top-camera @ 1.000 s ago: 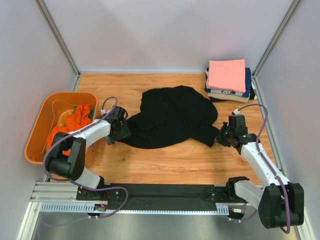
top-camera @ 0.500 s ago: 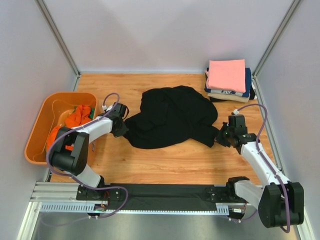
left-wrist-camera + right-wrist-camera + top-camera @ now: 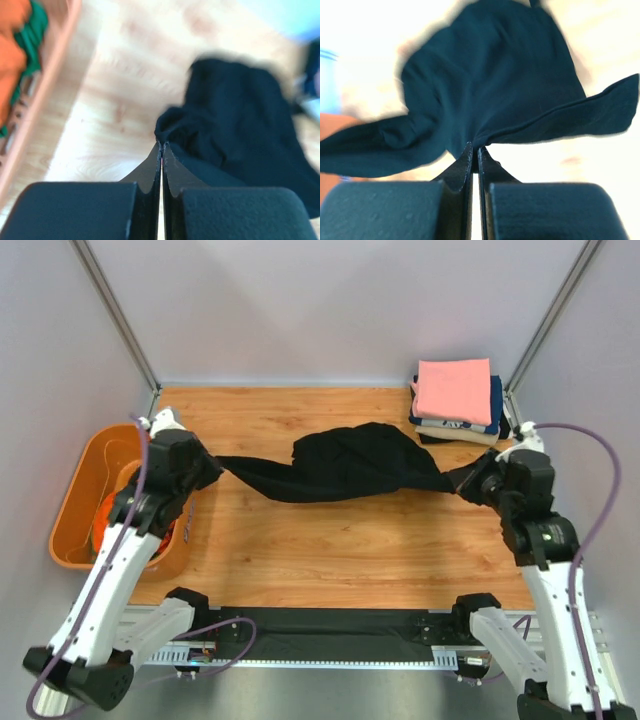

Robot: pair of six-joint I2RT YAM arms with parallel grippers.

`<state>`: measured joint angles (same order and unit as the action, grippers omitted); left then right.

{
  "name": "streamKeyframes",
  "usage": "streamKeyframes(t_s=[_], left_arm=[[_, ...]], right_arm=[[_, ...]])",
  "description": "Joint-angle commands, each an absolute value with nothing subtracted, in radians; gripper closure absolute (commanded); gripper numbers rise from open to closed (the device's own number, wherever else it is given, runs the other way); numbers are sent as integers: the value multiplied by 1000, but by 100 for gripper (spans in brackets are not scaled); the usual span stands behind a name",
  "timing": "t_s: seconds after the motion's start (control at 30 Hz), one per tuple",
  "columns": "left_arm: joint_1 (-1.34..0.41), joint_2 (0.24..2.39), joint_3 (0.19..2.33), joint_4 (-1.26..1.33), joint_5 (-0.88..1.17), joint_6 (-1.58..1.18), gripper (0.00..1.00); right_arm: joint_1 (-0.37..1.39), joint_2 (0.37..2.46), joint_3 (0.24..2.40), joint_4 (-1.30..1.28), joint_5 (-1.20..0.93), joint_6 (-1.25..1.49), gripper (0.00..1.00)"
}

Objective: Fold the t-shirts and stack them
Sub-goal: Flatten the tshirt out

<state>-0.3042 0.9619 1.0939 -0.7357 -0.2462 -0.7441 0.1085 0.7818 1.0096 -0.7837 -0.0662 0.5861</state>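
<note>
Wooden table [image 3: 330, 560], black t-shirt [image 3: 350, 465] stretched taut, bunched

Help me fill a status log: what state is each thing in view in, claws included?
black t-shirt: unfolded, stretched between both claws.
left claw: shut on the shirt's left end.
right claw: shut on the shirt's right end.
folded stack: shirts folded and piled, pink t-shirt on top.
orange tub: holds crumpled orange cloth.

walls [image 3: 330, 310]: plain pale grey (metal corner posts [image 3: 115, 315]) | surface: wood-grain tabletop [image 3: 340, 550] | light: even
</note>
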Motion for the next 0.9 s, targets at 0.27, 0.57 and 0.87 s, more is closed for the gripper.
streamKeyframes(t_s=[0.27,0.57,0.87], left_arm=[[-302,752,1536,-1019,-244,-672,100],[-302,747,1975,-1042,-138,-557,100],[-302,965,2229,-1126,-204,-515,100]], right_arm=[[106,703,1654,-1172,121,522,100],[106,698,2132,-1269,193,373,100],[175,886,2277,-1172,241,238,100]])
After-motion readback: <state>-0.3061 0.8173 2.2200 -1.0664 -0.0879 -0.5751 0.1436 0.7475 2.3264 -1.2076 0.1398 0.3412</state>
